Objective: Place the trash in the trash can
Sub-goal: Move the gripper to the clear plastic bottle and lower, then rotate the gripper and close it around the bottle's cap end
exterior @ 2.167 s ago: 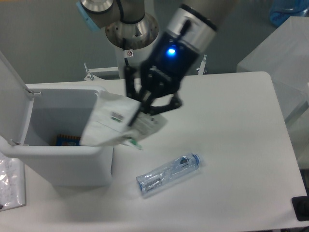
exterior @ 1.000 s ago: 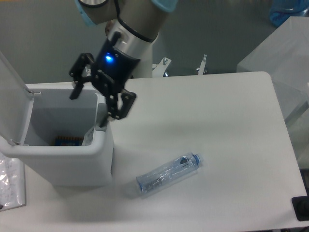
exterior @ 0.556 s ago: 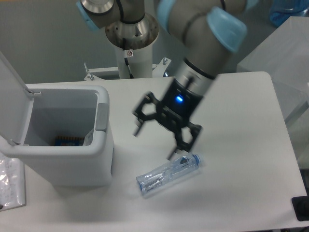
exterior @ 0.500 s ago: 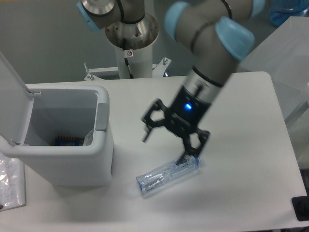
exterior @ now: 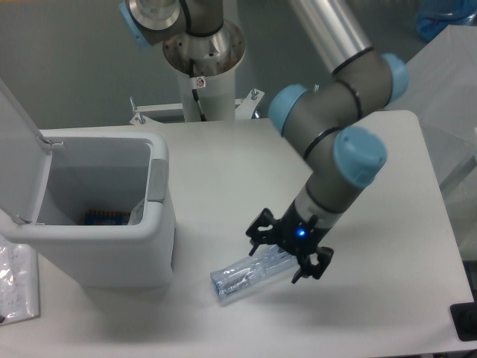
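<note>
The end effector [exterior: 289, 256] was hovering above the surface [exterior: 365, 206], its two dark fingers [exterior: 260, 227] spread wide to either side of the cap end of the crushed clear bottle [exterior: 250, 271]. The jaws stood open and were still above the bottle; whether a fingertip touched the plastic could not be told, since the end effector covered that end and hid the blue cap. A blue light glowed on the wrist just above the fingers. The bottle lay on its side on the surface, a little to the right of the white bin [exterior: 97, 231], its free end pointing toward the bin's lower corner. The bin stood with its lid [exterior: 16, 160] flipped up, and a corner of the white wrapper [exterior: 136, 212] showed inside against the right wall, beside something dark blue on the bottom. Half a second earlier the end effector had hung higher, just over the bottle's cap; now it had dropped lower but was still above that end, while the bottle lay where it had been.
</note>
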`<control>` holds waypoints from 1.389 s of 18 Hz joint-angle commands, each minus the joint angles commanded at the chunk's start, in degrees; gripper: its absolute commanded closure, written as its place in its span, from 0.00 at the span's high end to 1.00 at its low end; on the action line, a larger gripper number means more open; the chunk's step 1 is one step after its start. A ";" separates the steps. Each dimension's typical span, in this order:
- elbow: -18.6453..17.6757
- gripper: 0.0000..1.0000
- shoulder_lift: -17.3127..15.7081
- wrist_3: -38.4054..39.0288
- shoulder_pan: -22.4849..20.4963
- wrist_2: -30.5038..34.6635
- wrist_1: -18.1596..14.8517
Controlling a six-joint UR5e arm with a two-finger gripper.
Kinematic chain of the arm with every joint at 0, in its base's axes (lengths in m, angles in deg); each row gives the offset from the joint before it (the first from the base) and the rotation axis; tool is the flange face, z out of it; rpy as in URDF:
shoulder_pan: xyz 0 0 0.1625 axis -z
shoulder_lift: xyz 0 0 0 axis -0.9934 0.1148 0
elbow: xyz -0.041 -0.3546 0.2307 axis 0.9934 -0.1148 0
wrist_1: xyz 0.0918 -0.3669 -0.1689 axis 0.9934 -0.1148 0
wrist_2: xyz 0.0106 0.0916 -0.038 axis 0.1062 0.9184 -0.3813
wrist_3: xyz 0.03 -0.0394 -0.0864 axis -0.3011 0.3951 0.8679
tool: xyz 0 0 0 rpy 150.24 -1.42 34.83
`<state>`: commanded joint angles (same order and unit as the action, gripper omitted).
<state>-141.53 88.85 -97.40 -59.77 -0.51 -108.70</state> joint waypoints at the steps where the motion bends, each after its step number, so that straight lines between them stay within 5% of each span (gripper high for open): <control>1: -0.09 1.00 0.35 0.00 0.79 1.14 0.00; 23: 1.14 1.00 7.65 5.00 7.30 10.37 4.21; 25: 1.14 0.76 7.83 5.89 7.39 10.47 5.44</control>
<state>-140.39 96.68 -91.51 -52.38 9.96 -103.25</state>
